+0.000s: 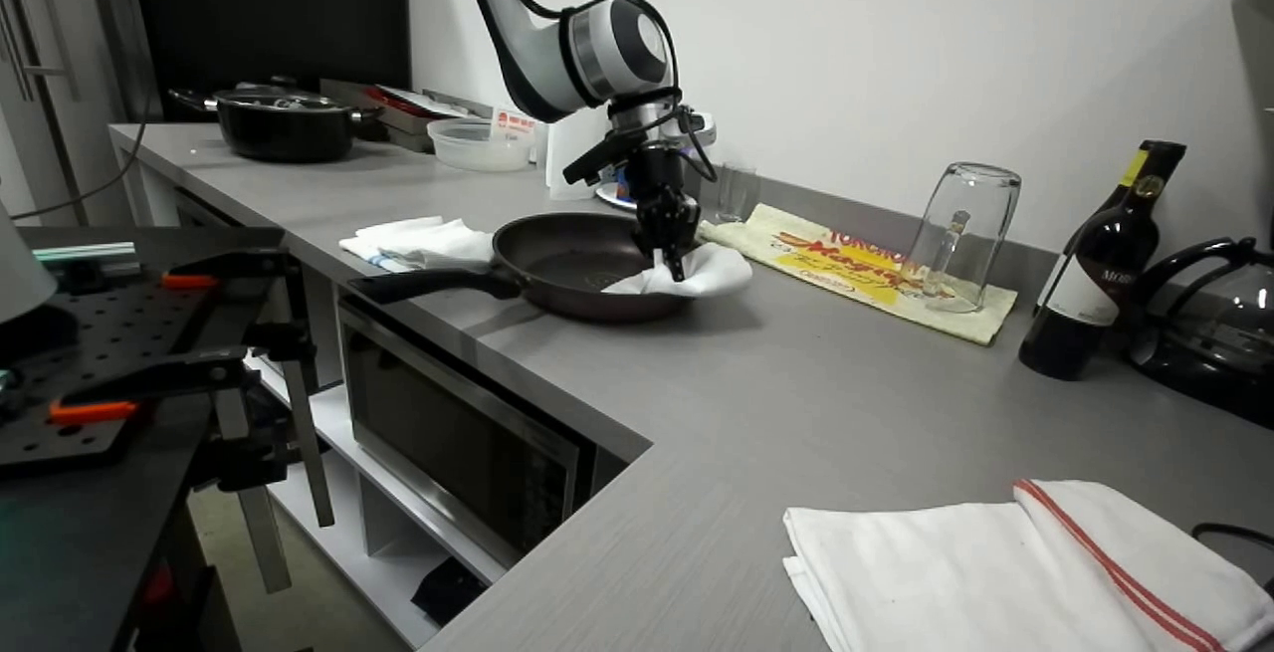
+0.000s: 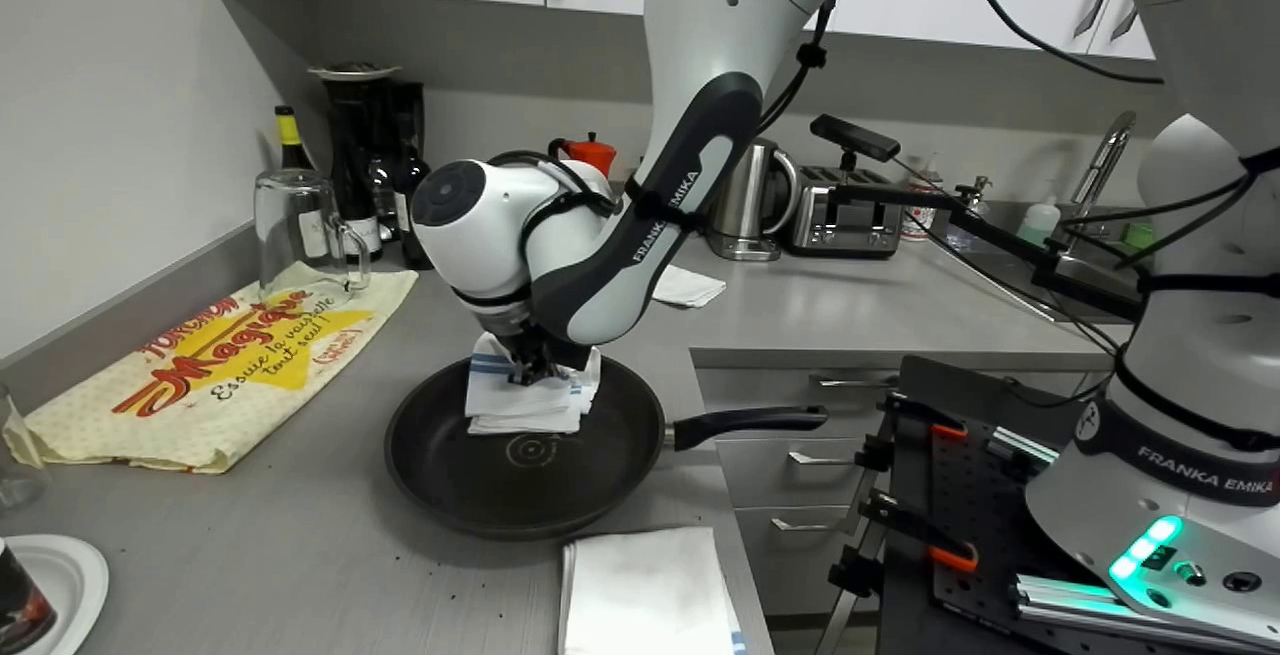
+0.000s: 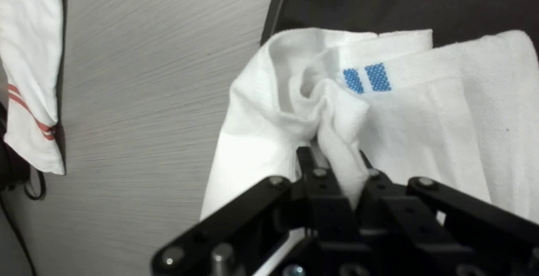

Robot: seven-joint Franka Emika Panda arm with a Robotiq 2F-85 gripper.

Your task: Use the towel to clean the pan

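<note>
A dark frying pan [image 1: 562,259] stands on the grey counter, its black handle reaching over the counter edge. It also shows in an exterior view [image 2: 470,490] and partly in the wrist view [image 3: 379,2]. My gripper [image 1: 673,269] is over the pan's wall side and is shut on a white towel [image 1: 717,272] with blue stripes. In an exterior view the towel [image 2: 530,413] lies over the pan's far rim and part of its inside. In the wrist view a bunched fold of the towel [image 3: 421,120] is pinched between the fingers [image 3: 337,162]. The gripper hides part of the towel.
A second folded white towel [image 2: 650,590] lies beside the pan. A red-striped white towel [image 1: 995,572] lies farther along the counter. A yellow printed cloth [image 1: 836,264] by the wall bears an upturned glass mug [image 1: 960,234]. A wine bottle [image 1: 1095,264] stands beyond.
</note>
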